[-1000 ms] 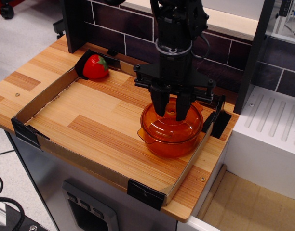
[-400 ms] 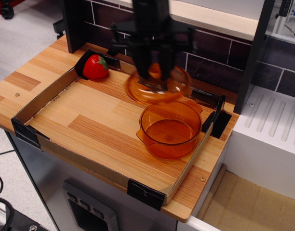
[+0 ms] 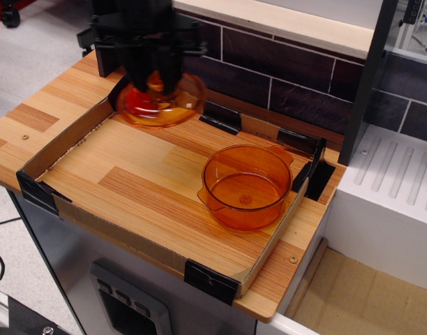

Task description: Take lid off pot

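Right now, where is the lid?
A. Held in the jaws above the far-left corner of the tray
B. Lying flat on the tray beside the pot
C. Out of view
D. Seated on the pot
A: the lid hangs from the gripper, whose jaws are closed on its knob, over the tray's far-left corner, while the pot sits open and uncovered at the right side of the tray.

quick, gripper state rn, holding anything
Gripper: closed on the lid, held in the air at the back left of the tray, well away from the open pot.
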Motion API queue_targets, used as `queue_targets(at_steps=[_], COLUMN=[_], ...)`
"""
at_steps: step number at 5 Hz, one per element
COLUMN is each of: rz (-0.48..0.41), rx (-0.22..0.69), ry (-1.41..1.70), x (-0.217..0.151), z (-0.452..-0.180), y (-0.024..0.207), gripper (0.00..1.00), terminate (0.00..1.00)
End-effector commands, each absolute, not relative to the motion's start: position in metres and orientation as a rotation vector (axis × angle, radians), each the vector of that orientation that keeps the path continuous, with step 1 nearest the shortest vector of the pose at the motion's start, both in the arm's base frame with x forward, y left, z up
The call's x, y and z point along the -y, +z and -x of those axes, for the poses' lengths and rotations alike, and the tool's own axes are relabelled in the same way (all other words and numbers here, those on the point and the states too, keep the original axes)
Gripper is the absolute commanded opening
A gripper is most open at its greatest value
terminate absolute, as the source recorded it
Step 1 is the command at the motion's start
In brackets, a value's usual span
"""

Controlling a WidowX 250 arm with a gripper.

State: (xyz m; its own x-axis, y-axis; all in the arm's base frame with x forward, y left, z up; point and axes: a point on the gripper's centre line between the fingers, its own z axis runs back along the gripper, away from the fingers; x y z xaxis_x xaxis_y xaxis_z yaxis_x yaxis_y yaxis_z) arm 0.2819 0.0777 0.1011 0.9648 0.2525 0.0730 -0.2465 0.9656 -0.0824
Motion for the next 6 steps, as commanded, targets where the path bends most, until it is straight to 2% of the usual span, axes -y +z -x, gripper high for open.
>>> queue_targets(at_steps=[1,2,3,4,5,6], rz=[0.026,-0.028,-0.045,-0.072,-0.052,-0.028], rx=[0.055,0.052,0.048,0.059,0.062,0.077], ry=[0.231,0.213,0.231,0.206,0.209,0.208], x=[-0.123,-0.128,-0.128,-0.126,-0.125,-0.121], z=[-0.271,-0.269,-0.273,-0.276,-0.280,-0.282], y=[0.079,0.057,0.047,0.046,0.051,0.067], gripper=[0.00,0.00,0.00,1.00,1.00,1.00], terminate=[0.00,0.00,0.00,0.00,0.00,0.00])
